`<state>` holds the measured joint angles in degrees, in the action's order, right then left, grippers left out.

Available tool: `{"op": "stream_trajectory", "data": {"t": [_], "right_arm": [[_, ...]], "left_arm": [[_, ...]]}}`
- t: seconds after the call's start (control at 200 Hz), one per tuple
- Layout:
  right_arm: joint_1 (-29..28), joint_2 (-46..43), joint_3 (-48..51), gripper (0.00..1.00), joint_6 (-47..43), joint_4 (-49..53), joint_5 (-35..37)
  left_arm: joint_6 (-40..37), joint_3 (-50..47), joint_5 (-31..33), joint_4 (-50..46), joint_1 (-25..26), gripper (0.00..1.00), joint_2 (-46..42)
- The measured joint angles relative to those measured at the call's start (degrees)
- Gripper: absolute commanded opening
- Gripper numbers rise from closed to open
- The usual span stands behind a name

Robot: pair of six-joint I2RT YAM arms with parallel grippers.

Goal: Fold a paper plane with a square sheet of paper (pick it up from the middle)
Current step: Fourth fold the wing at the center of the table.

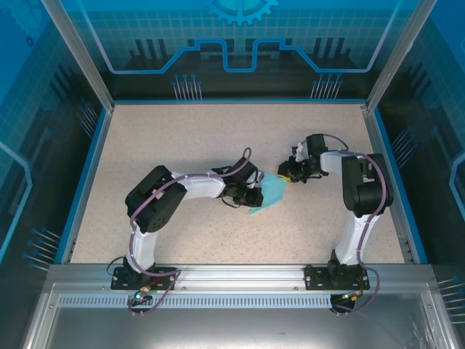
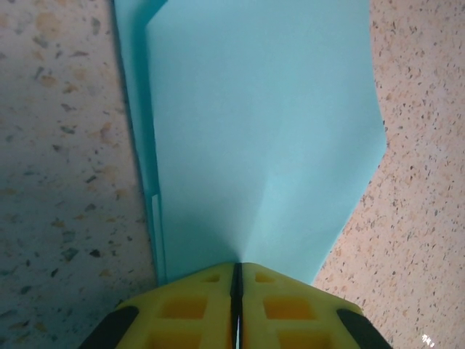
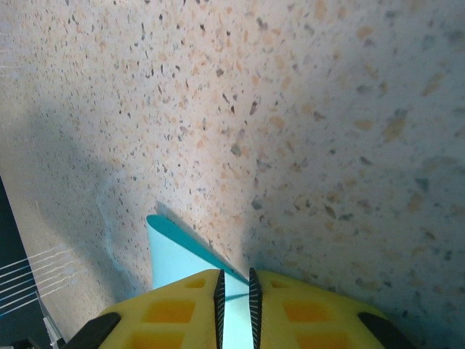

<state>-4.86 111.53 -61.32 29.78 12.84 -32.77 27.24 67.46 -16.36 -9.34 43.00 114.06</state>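
Observation:
The light-blue sheet of paper [image 1: 269, 190], partly folded, lies mid-table between the two arms. My left gripper [image 1: 254, 196] is at its left end. In the left wrist view the yellow jaws are pressed together on the near edge of the paper [image 2: 261, 131], which spreads away from the left gripper [image 2: 236, 270] with a doubled layer along its left side. My right gripper [image 1: 289, 174] is at the paper's upper right corner. In the right wrist view a pointed corner of the paper [image 3: 174, 254] runs into the narrow gap of the right gripper [image 3: 235, 282].
The speckled beige tabletop [image 1: 218, 138] is ringed by a blue rim [image 1: 83, 174] and clear walls on aluminium posts. An aluminium rail [image 1: 240, 273] carries both arm bases at the near edge.

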Motion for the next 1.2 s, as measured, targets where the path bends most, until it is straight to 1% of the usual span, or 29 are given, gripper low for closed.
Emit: {"op": "stream_trajectory", "data": {"t": [0.39,0.605,0.75,0.84,0.985,1.08,1.2], "right_arm": [[1.14,0.39,-0.28,0.20,1.73,-1.33,-0.22],[1.68,0.35,-0.28,0.20,2.14,-2.21,-0.15],[1.33,-3.58,0.46,0.20,2.10,-1.05,-0.02],[-0.35,-8.44,1.99,0.20,2.16,-0.63,-0.09],[-6.73,-14.80,7.15,0.19,4.55,-1.99,-0.52],[-10.10,-15.39,10.86,0.18,6.84,-3.58,-0.70],[-12.85,-13.55,13.73,0.18,9.66,-5.25,-0.66]], "left_arm": [[-0.39,-4.94,-0.09,1.79,0.00,0.10,-3.10],[-0.39,-5.86,-0.11,1.73,0.00,0.10,-3.89],[-0.42,-5.86,-0.24,1.73,0.00,0.11,-3.89],[-0.39,-5.86,-0.37,1.73,-0.04,0.12,-3.89],[-0.39,-5.84,-0.52,1.05,-0.11,0.13,-4.17],[-0.44,-5.86,-0.68,-0.22,-0.11,0.13,-4.61],[-0.42,-5.86,-0.90,-1.75,-0.11,0.14,-5.07]]}}
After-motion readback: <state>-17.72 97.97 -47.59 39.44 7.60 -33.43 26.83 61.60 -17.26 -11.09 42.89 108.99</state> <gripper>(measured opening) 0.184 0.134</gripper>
